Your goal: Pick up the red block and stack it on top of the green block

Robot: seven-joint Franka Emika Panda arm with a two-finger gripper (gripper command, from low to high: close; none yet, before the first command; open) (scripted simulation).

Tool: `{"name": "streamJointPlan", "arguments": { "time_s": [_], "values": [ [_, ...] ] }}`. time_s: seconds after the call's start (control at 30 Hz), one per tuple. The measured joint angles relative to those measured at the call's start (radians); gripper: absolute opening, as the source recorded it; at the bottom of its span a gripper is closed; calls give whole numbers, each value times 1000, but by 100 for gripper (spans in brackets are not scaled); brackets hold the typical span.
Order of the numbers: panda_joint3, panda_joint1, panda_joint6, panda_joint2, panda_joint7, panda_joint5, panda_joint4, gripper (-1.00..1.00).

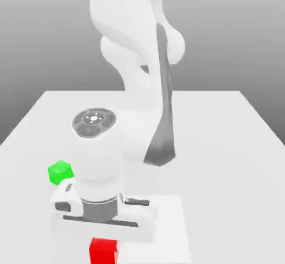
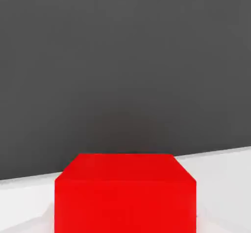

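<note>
The red block [image 1: 103,250] sits on the white table near its front edge, directly under my hand. In the hand view the red block [image 2: 125,193] is very close and centred. My gripper [image 1: 103,232] is low over the table, pointing straight down, and shut on the red block. The green block [image 1: 60,172] rests on the table a little way behind the hand, toward the exterior view's left, apart from the red block and touching nothing.
The white table [image 1: 222,146] stretches back and to the exterior view's right. A flat, brighter white square patch [image 1: 170,224] lies on it beside the hand. The arm's white links [image 1: 133,63] rise over the middle of the table.
</note>
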State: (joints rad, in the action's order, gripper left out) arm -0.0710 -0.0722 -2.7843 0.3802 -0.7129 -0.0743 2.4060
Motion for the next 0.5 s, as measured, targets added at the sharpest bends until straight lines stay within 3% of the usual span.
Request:
{"name": "streamJointPlan", "arguments": {
  "time_s": [0.17, 0.5],
  "values": [
    [-33, -7, 113, -158, 26, 57, 42, -100],
    [-166, -211, 149, -405, 470, 269, 238, -100]
  ]
}}
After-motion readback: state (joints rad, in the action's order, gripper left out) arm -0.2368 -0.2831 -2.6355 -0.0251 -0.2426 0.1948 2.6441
